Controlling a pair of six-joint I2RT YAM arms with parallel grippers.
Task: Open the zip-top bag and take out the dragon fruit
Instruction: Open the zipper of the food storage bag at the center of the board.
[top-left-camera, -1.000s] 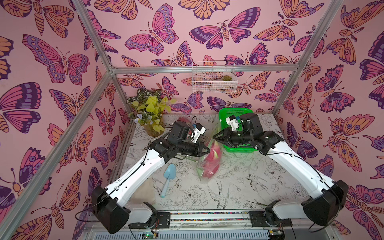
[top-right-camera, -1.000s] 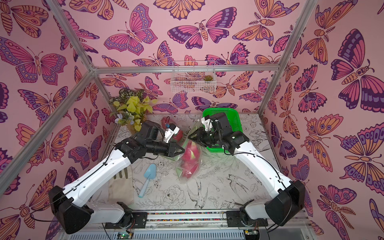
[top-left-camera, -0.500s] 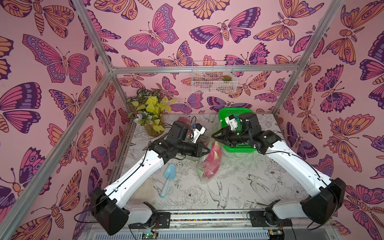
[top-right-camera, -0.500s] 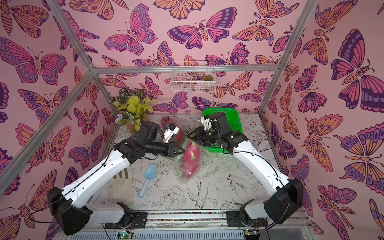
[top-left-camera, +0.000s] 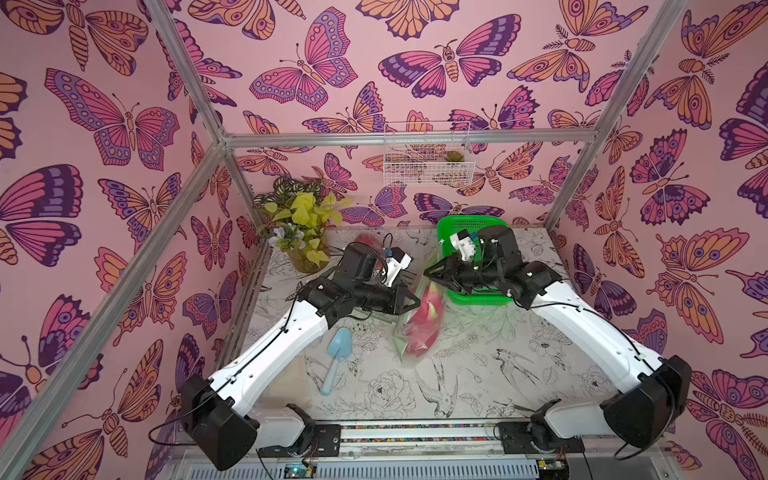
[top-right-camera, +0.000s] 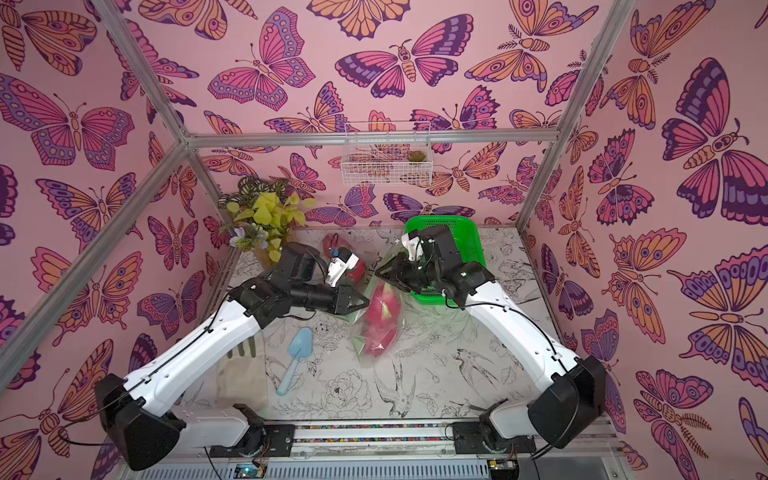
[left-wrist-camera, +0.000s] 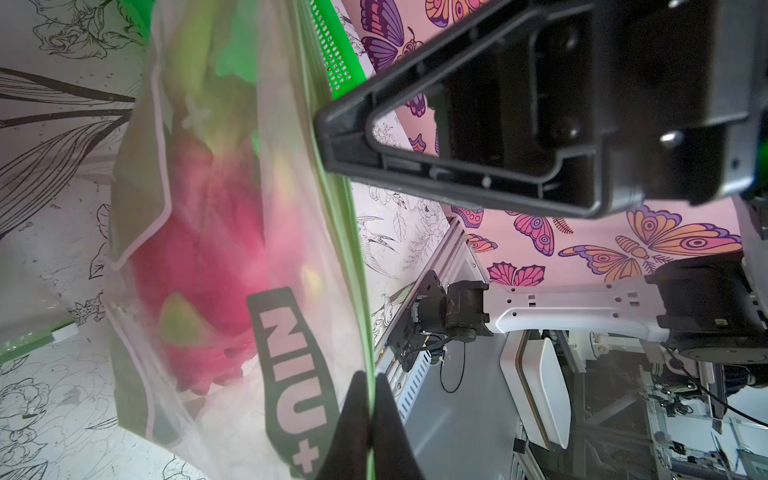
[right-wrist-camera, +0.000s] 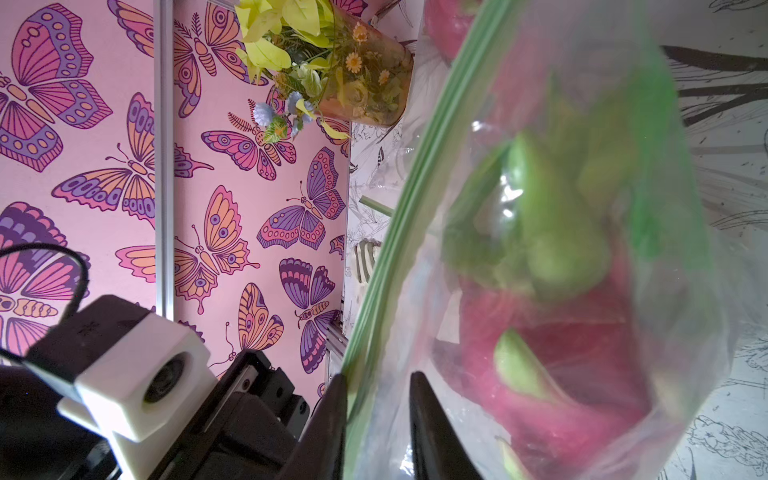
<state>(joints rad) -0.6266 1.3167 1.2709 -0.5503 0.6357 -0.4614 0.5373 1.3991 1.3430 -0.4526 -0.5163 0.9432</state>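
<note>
1. Two clear zip-top bags are seen, their contents blurred.
2. Dragon fruit (top-right-camera: 380, 309) are seen inside the held bag; a further one (top-right-camera: 357, 270) lies behind the left arm; the exact count cannot be told.
3. Two end effectors are counted: left end effector (top-left-camera: 417, 302), right end effector (top-left-camera: 424, 273).
4. One green basket (top-left-camera: 465, 224).
5. One blue scoop (top-left-camera: 337, 357).
6. One potted plant (top-left-camera: 301, 224).
7. One white wire basket (top-left-camera: 428, 166) on the wall.
</note>
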